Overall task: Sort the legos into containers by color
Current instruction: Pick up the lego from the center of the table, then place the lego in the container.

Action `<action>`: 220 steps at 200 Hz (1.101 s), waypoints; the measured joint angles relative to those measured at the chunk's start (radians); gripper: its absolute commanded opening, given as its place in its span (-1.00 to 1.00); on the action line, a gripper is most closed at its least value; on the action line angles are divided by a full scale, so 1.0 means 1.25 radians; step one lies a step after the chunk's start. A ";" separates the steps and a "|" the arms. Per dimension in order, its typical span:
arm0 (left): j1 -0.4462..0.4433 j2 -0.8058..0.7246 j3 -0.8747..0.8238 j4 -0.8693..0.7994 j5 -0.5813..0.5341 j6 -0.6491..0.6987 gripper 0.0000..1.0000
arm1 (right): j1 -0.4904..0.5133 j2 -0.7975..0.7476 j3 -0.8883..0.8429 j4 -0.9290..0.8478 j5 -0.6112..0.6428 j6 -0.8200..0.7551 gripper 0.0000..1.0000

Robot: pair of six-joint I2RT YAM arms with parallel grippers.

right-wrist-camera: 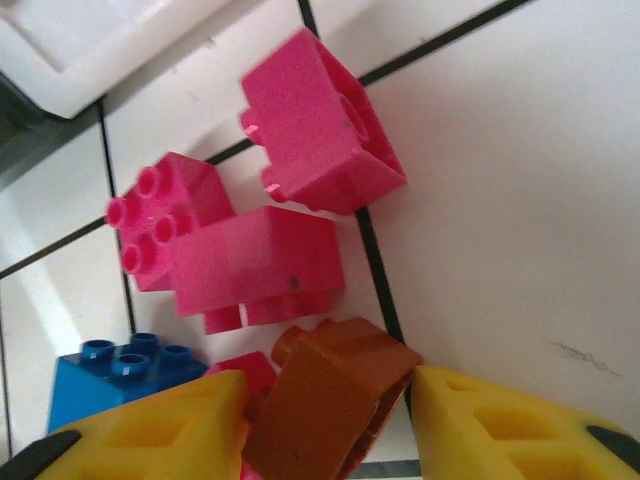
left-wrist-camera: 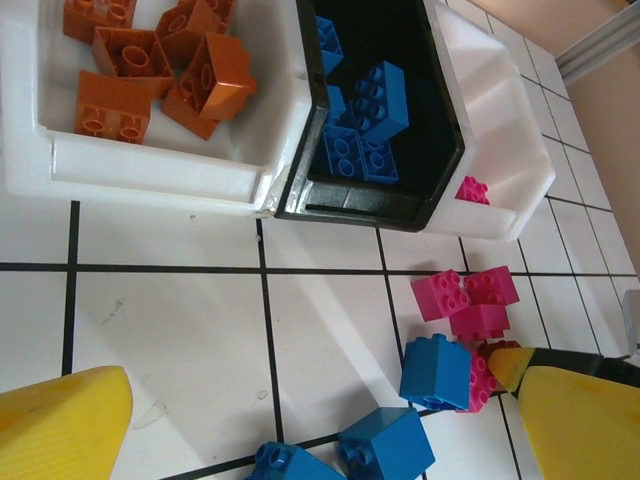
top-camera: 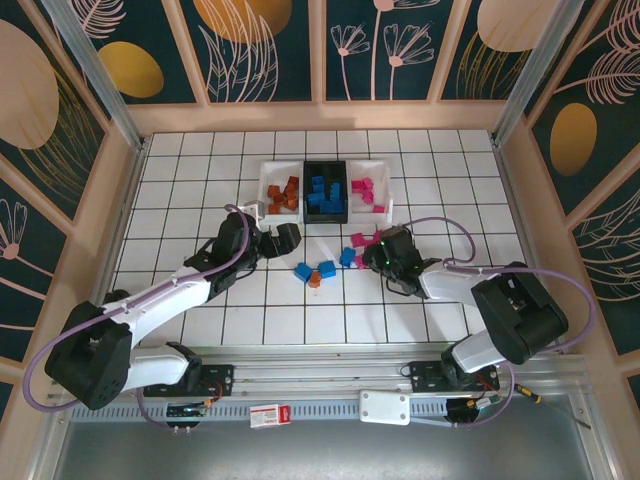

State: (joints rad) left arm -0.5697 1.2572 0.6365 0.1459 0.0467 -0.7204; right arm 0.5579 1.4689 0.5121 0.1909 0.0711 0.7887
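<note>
We find the right gripper point(right-wrist-camera: 330, 400) clamped on a small orange-brown studded plastic brick point(right-wrist-camera: 335, 385). Its yellow fingers point(right-wrist-camera: 150, 430) press the brick from either side, close to the white tiled table point(right-wrist-camera: 520, 200). Just beside that brick lie several magenta pink bricks point(right-wrist-camera: 255, 265) bunched together, and a blue brick point(right-wrist-camera: 120, 375). The left gripper point(left-wrist-camera: 320, 400) hangs over the tiles with its own fingers point(left-wrist-camera: 60, 425) spread wide apart, near two loose blue bricks point(left-wrist-camera: 385, 445). Toward the far side of the table we see three open rectangular plastic bins touching in a row. A white bin point(left-wrist-camera: 150, 170) on the left holds orange-brown bricks. A black bin point(left-wrist-camera: 350, 212) in the middle holds blue ones. A second white bin point(left-wrist-camera: 500, 110) on the right holds pink ones.
</note>
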 measured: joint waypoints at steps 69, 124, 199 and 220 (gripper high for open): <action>0.000 0.000 -0.001 0.000 -0.002 0.000 0.97 | -0.041 -0.027 -0.034 0.044 -0.001 -0.012 -0.60; 0.000 -0.026 -0.008 -0.038 -0.053 0.001 0.97 | -0.052 -0.181 -0.056 -0.036 -0.002 -0.101 -0.66; 0.000 -0.168 -0.048 -0.146 -0.244 -0.009 0.97 | 0.108 -0.048 0.291 -0.082 -0.078 -0.273 -0.71; 0.000 -0.171 -0.059 -0.170 -0.257 -0.015 0.97 | 0.146 0.115 0.462 -0.069 -0.102 -0.310 -0.71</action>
State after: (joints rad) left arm -0.5697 1.0439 0.5625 -0.0669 -0.2749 -0.7387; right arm 0.7410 1.6123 1.0897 0.1043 -0.0563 0.4015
